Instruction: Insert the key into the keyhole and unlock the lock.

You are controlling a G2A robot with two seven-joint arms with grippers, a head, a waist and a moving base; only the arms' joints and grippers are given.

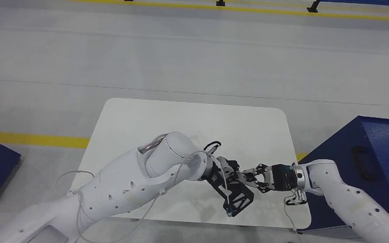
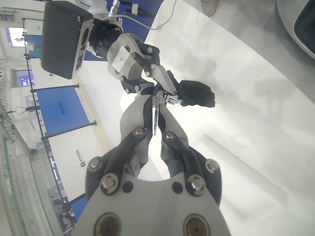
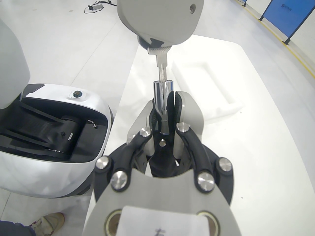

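Above the white table's [image 1: 182, 121] front right part, both grippers meet tip to tip. My left gripper [image 2: 155, 105] is shut on the head of a silver key [image 2: 155, 120], seen edge-on between its fingers. My right gripper [image 3: 165, 100] is shut on a chrome cylinder lock [image 3: 160, 96], with a black part of it further back between the fingers. The key [image 3: 161, 62] points straight at the lock, and its blade tip sits inside the keyhole while most of the blade is outside. From the top, the left gripper [image 1: 236, 176] faces the right gripper [image 1: 251, 177].
A shallow white foam tray [image 3: 206, 87] lies flat on the table just beyond the grippers. A blue cabinet [image 1: 364, 152] stands off the table's right edge. The far and left parts of the tabletop are bare.
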